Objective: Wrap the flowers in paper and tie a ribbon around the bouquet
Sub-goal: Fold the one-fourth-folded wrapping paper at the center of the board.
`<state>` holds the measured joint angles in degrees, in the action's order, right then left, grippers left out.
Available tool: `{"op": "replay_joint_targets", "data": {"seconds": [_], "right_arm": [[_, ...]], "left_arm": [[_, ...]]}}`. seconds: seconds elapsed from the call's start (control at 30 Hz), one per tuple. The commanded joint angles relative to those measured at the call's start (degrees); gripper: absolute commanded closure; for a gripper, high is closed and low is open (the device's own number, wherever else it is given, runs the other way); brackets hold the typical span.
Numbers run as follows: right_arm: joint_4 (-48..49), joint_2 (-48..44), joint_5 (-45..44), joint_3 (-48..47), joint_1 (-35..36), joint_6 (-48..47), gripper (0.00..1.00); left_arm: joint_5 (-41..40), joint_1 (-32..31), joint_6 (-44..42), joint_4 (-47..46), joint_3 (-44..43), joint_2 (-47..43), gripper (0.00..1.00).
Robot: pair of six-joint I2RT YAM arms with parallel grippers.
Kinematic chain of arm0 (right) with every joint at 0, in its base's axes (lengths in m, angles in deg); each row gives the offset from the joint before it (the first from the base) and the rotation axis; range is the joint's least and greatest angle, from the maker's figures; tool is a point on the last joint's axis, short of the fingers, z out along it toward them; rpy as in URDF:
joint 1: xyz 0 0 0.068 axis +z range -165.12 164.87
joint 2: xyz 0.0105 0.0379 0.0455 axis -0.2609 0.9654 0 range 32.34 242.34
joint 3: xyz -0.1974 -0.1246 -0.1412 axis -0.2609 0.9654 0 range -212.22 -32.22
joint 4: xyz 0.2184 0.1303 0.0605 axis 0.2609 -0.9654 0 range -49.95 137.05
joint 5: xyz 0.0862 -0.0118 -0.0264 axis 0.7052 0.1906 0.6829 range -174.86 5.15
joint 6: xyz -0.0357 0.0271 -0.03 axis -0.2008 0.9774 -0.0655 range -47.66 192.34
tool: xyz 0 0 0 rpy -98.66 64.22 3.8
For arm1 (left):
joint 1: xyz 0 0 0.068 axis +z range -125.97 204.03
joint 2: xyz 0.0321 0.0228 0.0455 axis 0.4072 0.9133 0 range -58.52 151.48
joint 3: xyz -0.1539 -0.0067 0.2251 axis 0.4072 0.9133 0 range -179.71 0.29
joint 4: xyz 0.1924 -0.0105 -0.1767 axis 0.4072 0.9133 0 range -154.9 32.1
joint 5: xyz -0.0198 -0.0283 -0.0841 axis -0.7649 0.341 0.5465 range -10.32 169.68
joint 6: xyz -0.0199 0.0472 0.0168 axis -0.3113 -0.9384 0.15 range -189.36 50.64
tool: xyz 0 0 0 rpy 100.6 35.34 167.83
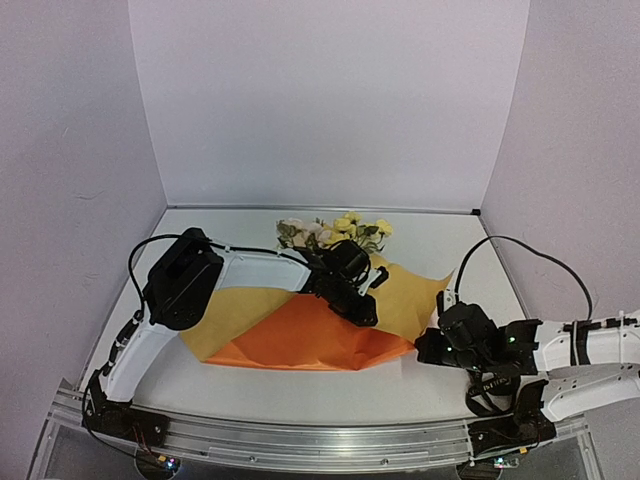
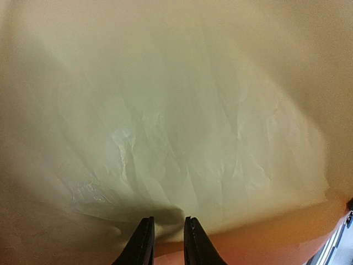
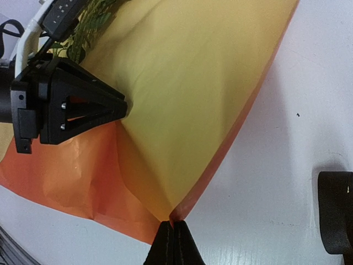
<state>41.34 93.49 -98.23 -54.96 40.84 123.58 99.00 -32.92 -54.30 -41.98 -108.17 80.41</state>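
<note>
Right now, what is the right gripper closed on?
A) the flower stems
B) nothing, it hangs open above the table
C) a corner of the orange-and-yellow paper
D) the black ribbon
C: in the right wrist view the right gripper has its fingers shut on the folded corner of the paper, while the ribbon lies apart on the table.

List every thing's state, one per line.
paper, partly folded, orange flap showing, not wrapped closed
flowers, lying flat, blooms past the paper's far edge
ribbon, loose on the table, untied
left gripper, nearly closed, apparently pinching the paper's fold
right gripper, shut on the paper's corner
</note>
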Motion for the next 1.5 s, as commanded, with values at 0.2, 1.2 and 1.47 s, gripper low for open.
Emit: {"op": "replay_joint_targets", "data": {"seconds": [0.2,1.2,1.47], "right_arm": [[-5.0,2.5,8.9,-11.7,0.3,-10.1,1.0],[-26.5,1.9,-1.5,-17.7,0.5,-11.7,1.0],[-28.9,-0.3,-5.1,-18.3,0.5,-13.4,1.0]], "left_arm": [[-3.3,-0.2,1.5,2.0,-1.1,2.1,0.79],[-9.3,2.3,5.5,-4.7,27.1,-34.0,0.61],[-4.6,2.4,10.2,-1.7,54.8,-51.4,0.81]]}}
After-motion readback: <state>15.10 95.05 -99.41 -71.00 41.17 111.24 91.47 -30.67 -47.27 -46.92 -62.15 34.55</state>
